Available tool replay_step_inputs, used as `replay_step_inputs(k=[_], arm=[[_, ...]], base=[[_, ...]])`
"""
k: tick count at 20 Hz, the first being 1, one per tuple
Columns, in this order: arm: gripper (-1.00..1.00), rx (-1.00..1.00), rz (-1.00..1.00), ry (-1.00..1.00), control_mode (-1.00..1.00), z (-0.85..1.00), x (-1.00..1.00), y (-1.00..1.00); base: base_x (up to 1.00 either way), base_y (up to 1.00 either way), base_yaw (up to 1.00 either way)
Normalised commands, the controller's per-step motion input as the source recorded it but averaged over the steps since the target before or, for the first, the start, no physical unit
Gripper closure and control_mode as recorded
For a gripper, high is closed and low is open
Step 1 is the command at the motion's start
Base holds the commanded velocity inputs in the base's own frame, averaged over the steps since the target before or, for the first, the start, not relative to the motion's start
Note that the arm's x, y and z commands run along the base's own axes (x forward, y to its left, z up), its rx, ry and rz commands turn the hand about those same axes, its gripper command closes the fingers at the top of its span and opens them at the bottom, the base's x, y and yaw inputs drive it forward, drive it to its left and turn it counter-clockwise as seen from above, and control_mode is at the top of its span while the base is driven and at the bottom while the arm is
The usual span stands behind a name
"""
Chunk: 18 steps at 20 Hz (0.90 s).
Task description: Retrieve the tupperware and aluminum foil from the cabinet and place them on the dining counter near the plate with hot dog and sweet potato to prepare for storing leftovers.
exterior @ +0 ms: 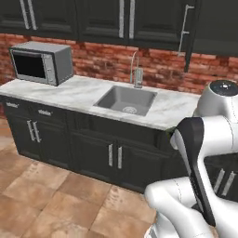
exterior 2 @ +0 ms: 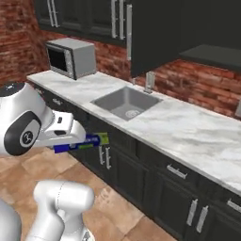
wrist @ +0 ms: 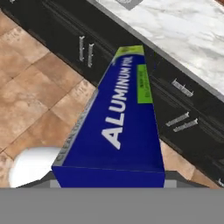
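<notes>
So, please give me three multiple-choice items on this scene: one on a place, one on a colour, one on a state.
1. Where is the microwave?
A. on the counter, left of the sink
B. inside the sink
C. on the floor

2. What colour is the foil box mostly?
A. red
B. blue
C. white

3. How is the foil box now?
A. lying on the counter
B. standing in the sink
C. held in the gripper, above the floor

Answers: 1 A, it stands left of the sink; 2 B, blue sides with white lettering; 3 C, the box sticks out from the gripper over the tiles.
</notes>
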Motion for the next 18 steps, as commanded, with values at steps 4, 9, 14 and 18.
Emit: replay_step_inputs(k=[4, 9, 14, 18], arm=[[1.00, 0.00, 0.00, 0.00, 1.00, 0.00, 0.00, 0.00], [1.00, 0.00, 0.00, 0.00, 1.00, 0.00, 0.00, 0.00], [1.00, 0.00, 0.00, 0.00, 1.00, 0.00, 0.00, 0.00], [1.00, 0.00, 0.00, 0.00, 1.00, 0.00, 0.00, 0.00]], base=[[0.50, 0.76, 0.61], [0.78, 0.47, 0.61], [0.79, 0.44, 0.60], [0.85, 0.42, 0.59]])
